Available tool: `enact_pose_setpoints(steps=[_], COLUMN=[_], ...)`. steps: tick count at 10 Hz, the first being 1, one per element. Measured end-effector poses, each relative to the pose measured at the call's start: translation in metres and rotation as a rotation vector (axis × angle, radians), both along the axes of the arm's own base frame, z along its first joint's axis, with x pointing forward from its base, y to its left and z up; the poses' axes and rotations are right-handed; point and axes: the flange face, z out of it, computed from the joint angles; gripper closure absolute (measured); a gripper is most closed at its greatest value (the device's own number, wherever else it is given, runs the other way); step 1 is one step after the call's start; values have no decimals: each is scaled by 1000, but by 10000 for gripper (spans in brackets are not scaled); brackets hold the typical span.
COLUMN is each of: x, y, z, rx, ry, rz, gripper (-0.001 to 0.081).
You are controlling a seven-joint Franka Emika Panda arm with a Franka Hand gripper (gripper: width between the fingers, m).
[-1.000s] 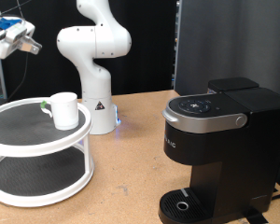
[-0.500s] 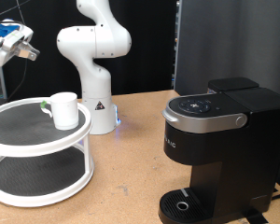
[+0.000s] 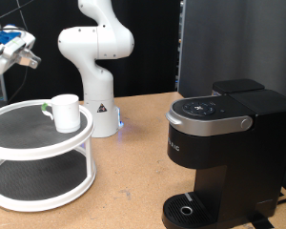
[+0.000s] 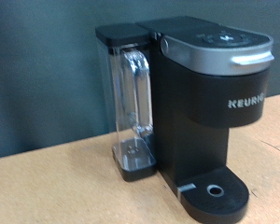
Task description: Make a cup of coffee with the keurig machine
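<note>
The white cup [image 3: 65,111] stands upright on the top tier of a white two-tier round stand [image 3: 38,153] at the exterior view's left. The black keurig machine [image 3: 229,157] stands at the exterior view's right with its silver-rimmed lid down and a round drip tray [image 3: 186,210] at its base. It fills the wrist view [image 4: 201,103], with its clear water tank [image 4: 129,112] beside it. My gripper [image 3: 11,46] is high at the exterior view's top left, above and left of the cup, far from both. Its fingers do not show in the wrist view.
The white robot arm base [image 3: 97,67] stands behind the stand. A dark panel [image 3: 234,43] rises behind the machine. The wooden table [image 3: 124,181] lies between stand and machine.
The gripper has drifted slightly left and a little lower at the exterior view's top left. The cup and the machine have not moved.
</note>
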Motion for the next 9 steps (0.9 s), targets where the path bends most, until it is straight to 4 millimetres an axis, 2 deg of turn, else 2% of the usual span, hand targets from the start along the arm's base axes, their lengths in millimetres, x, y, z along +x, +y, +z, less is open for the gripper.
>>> enact_pose_setpoints(steps=[4,9], x=[0,0], y=[8,10], z=[-32,-55], rx=[-49,-66], ry=[-41,-36], rz=[-9,-3], gripper=[799,799])
